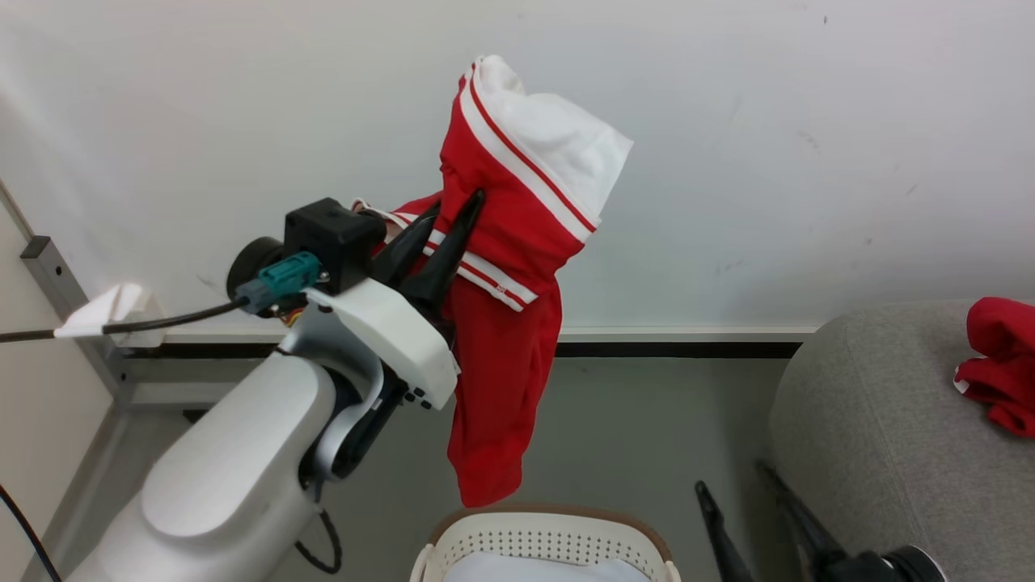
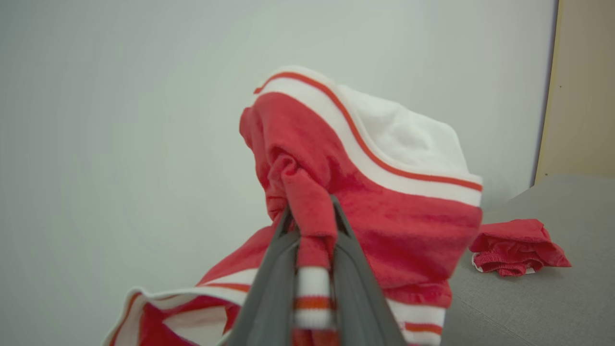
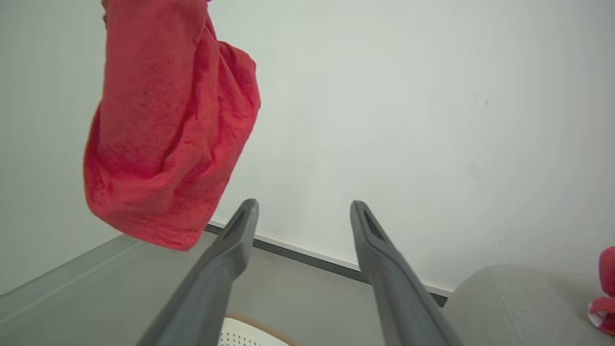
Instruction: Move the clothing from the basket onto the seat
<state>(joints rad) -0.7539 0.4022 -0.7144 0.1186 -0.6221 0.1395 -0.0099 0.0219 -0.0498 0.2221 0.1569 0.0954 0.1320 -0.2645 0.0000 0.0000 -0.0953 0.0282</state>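
Note:
My left gripper [image 1: 458,202] is raised high and shut on a red garment with white stripes and a white panel [image 1: 501,242], which hangs down over the basket [image 1: 550,541]. In the left wrist view the gripper [image 2: 310,211] pinches a fold of this clothing [image 2: 384,206]. Another red piece [image 1: 999,364] lies on the grey seat [image 1: 873,436] at the right, and this piece [image 2: 516,247] also shows from the left wrist. My right gripper [image 1: 732,481] stands open and empty, low between basket and seat. From the right wrist, its gripper [image 3: 303,206] points at the wall, with the hanging garment [image 3: 163,134] to the upper left.
A white wall [image 1: 808,162] with a dark baseboard [image 1: 679,349] stands behind. Grey floor [image 1: 631,420] lies between basket and seat. A metal post [image 1: 57,279] and a black cable [image 1: 162,319] are at the left. The basket's pale lining [image 1: 542,570] shows inside.

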